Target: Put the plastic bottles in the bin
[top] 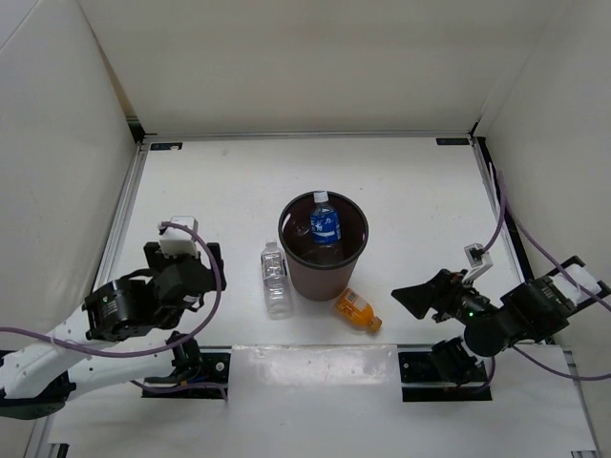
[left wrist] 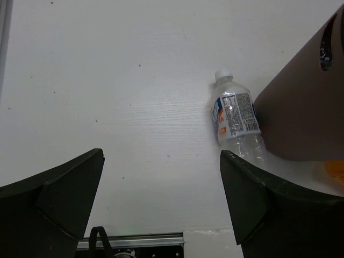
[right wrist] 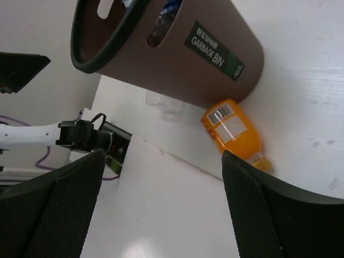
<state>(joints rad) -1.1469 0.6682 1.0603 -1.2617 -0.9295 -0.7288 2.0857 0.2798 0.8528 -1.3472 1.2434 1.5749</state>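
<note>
Plastic bottles: clear one (left wrist: 236, 121) lies flat on white tabletop (left wrist: 134, 107), ahead-right of left jaws, cap pointing away, beside bin (right wrist: 177, 64) marked "GARBAGE BIN". Orange one (right wrist: 234, 131) lies ahead-right of right jaws, cap away from bin. Blue-labelled one (top: 325, 225) stands inside. White walls (top: 286, 67). Both jaws wide, empty.

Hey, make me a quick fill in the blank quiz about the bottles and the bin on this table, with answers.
The blue-label bottle sits ____ the bin. The clear bottle lies on the table to the bin's ____ in the top view. The short bottle lying beside the bin is ____. The left gripper and right gripper are both ____.
Missing words: inside; left; orange; open.
</note>
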